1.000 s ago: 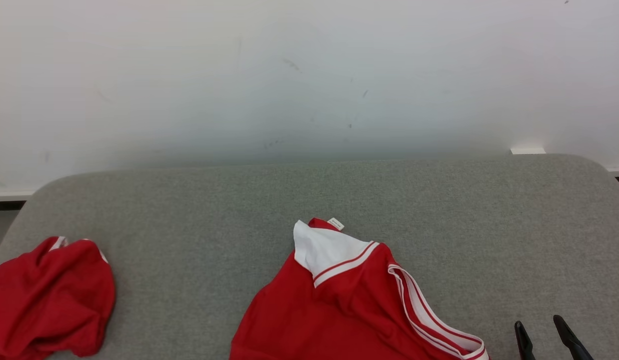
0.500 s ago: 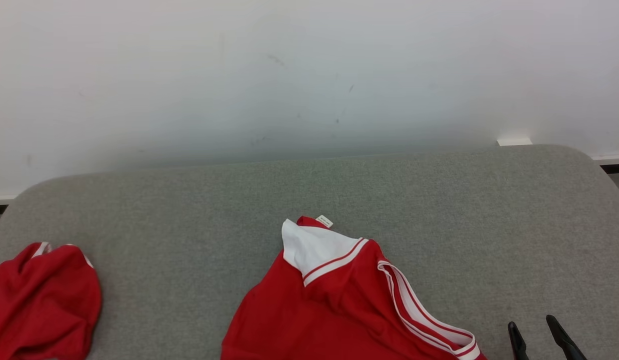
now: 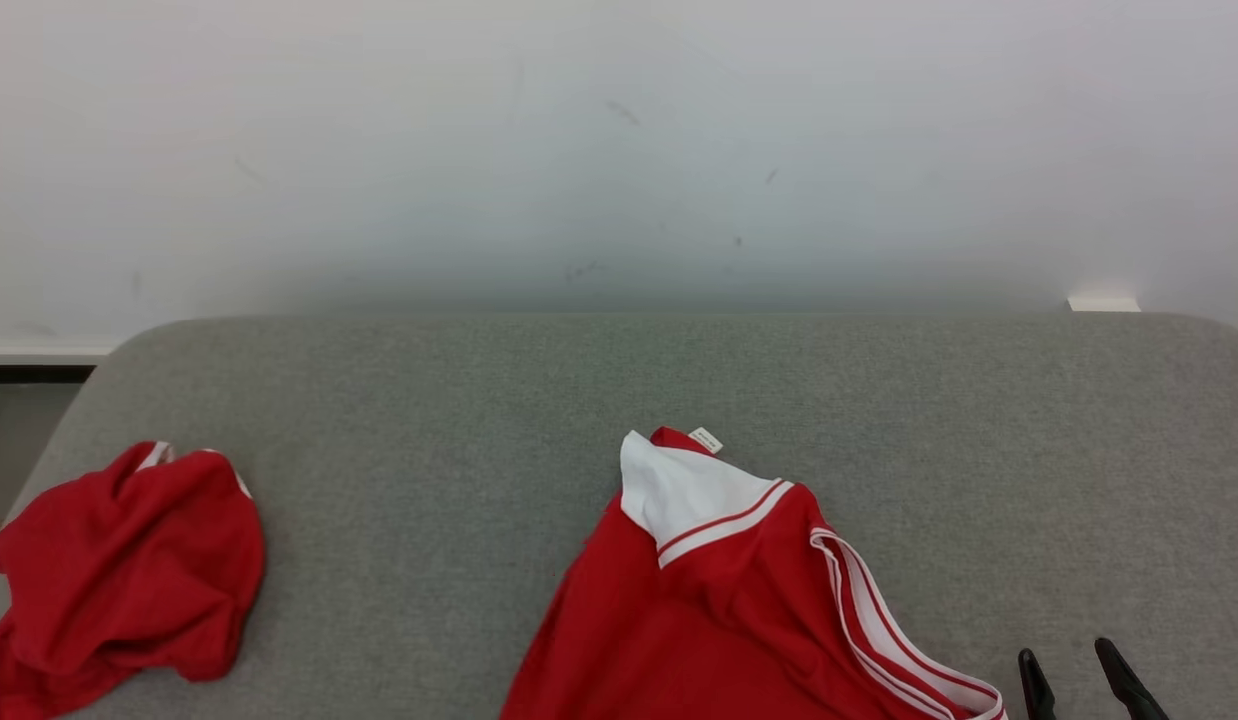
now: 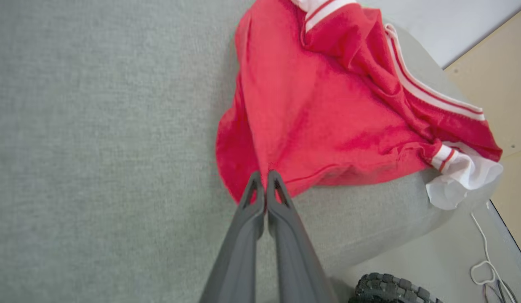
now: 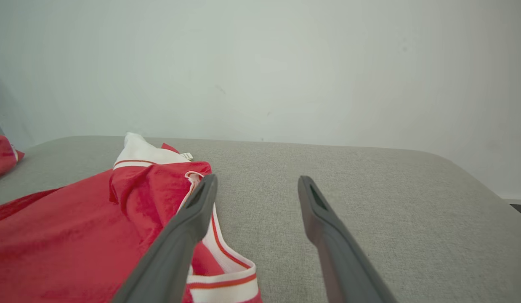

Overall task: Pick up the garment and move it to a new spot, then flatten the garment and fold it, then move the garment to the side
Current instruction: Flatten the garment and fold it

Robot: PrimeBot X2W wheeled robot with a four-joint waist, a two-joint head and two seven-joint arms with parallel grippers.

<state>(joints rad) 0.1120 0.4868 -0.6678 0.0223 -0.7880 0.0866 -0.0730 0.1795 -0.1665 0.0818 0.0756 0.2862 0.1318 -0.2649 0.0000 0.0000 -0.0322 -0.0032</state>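
red shirt [image 3: 739, 600] on grey surface [image 3: 479, 400], left claw [image 4: 267, 179] pinched together on its edge, right claw [image 5: 257, 182] spread apart beside it, second red bundle [image 3: 119, 570] far left

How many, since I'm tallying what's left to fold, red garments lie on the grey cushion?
2. A red-and-white garment lies at the front middle of the cushion, pinched by the left gripper; a crumpled red garment sits at its left end. Others could lie outside the views.

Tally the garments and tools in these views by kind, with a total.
Garments: 2 (red-and-white garment, crumpled red garment)
Tools: 2 (left tool, shut on the red-and-white garment's hem; right tool, open)
Total: 4
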